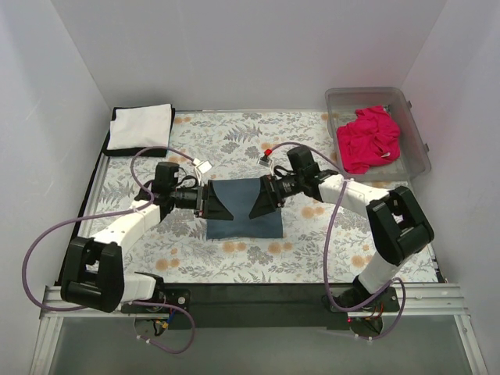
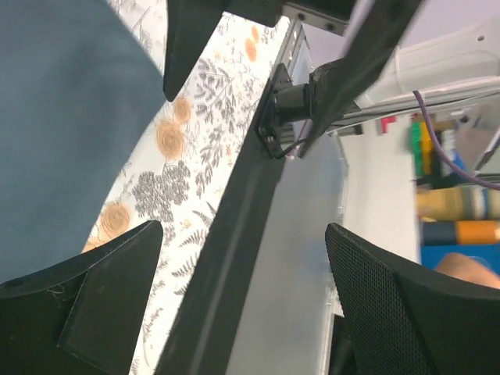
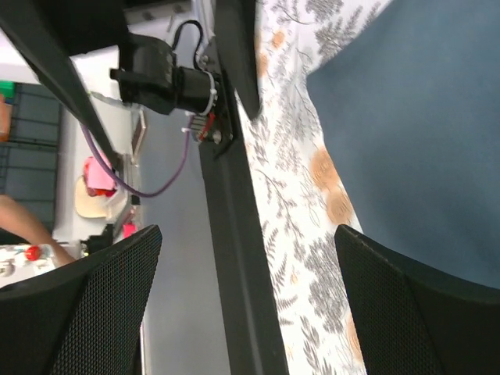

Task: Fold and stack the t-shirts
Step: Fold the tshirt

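Top view bright and even, with diffuse light off the white walls (image 1: pixel 78 62) and only faint shadows. In the wrist views the near fingers (image 2: pixel 86 305) are dark and lack detail. Backgrounds there are slightly soft.

Plain white walls (image 1: pixel 234 47) around floral tablecloth (image 1: pixel 234 141)

Blue t-shirt (image 1: pixel 242 212) folded flat, pink t-shirt (image 1: pixel 369 139) crumpled

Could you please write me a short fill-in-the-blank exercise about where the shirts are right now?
The pink shirt lies crumpled in the clear bin at the far ____.
The black shirt lies ____ the white shirt.
The folded blue shirt lies between the two pairs of jaws, both ____.
Missing: right; under; open.
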`<move>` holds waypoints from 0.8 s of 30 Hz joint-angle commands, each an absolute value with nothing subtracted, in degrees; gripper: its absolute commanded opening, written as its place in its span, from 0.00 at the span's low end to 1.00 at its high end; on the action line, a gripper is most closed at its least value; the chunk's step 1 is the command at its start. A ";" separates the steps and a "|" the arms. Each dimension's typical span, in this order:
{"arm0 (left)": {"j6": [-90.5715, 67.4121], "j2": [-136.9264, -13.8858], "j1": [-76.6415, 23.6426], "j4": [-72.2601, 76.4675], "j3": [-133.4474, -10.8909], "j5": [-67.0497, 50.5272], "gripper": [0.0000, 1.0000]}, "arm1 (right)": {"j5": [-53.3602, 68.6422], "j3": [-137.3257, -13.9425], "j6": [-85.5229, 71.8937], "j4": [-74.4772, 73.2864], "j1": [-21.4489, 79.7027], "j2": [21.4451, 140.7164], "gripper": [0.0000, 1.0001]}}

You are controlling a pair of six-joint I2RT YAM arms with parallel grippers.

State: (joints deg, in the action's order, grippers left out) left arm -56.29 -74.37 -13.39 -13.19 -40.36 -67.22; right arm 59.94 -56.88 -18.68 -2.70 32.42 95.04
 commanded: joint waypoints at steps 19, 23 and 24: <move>-61.17 -98.44 -2.11 -11.61 -35.59 -62.07 0.70 | 59.74 -52.63 -47.11 26.89 35.95 115.16 0.98; -60.03 -88.29 -2.46 -10.37 -39.37 -75.38 0.65 | 66.70 -60.62 -46.15 26.72 35.86 107.35 0.97; -60.38 -86.15 -2.81 -10.46 -40.25 -75.76 0.68 | 67.14 -62.04 -45.45 26.72 35.42 105.84 0.97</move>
